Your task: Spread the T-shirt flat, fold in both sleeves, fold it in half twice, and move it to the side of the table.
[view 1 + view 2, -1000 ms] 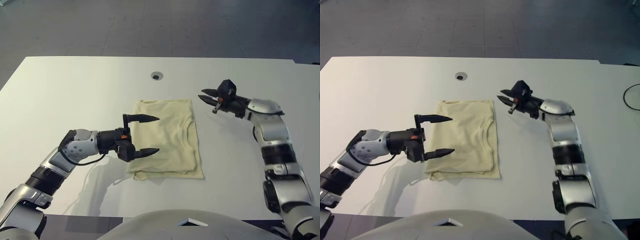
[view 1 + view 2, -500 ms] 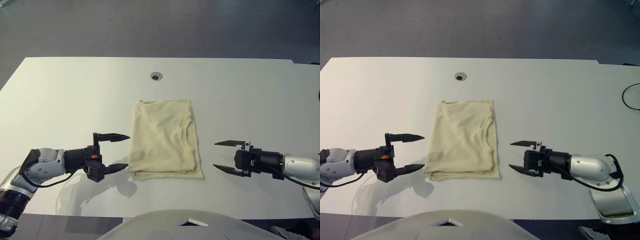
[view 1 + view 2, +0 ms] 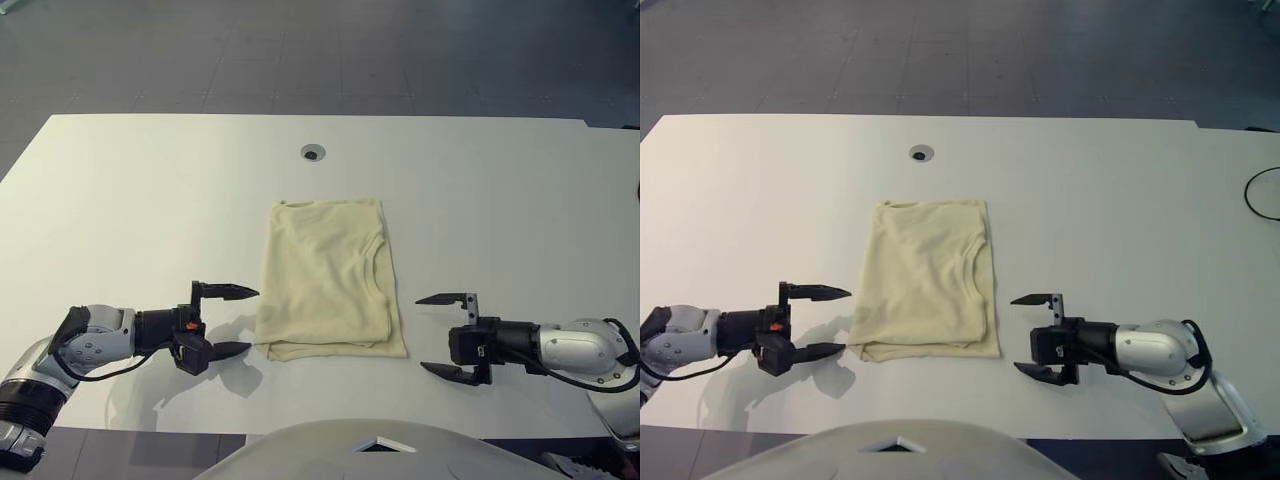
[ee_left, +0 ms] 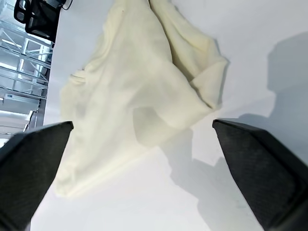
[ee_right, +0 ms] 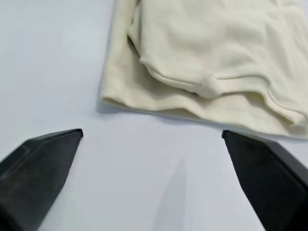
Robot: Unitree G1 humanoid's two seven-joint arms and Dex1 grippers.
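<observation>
- One pale-yellow T-shirt (image 3: 330, 275), folded into a narrow rectangle, lies mid-desk (image 3: 150, 180). Its long axis runs near to far, with the neckline at its right edge.
- Two arms lie low over the desk, pointing inward at the shirt's near end: the left gripper (image 3: 254, 320) just beside the near-left corner, the right gripper (image 3: 420, 333) slightly apart.
- Both pairs of fingers are spread wide and empty.
- One round hole (image 3: 313, 152) sits beyond the shirt.

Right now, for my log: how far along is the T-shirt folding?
Done: the T-shirt lies folded into a narrow rectangle, sleeves in. In hand: left pincer and right pincer, both open, flank its near corners without touching. Left: probably another half-fold, then moving it aside.
</observation>
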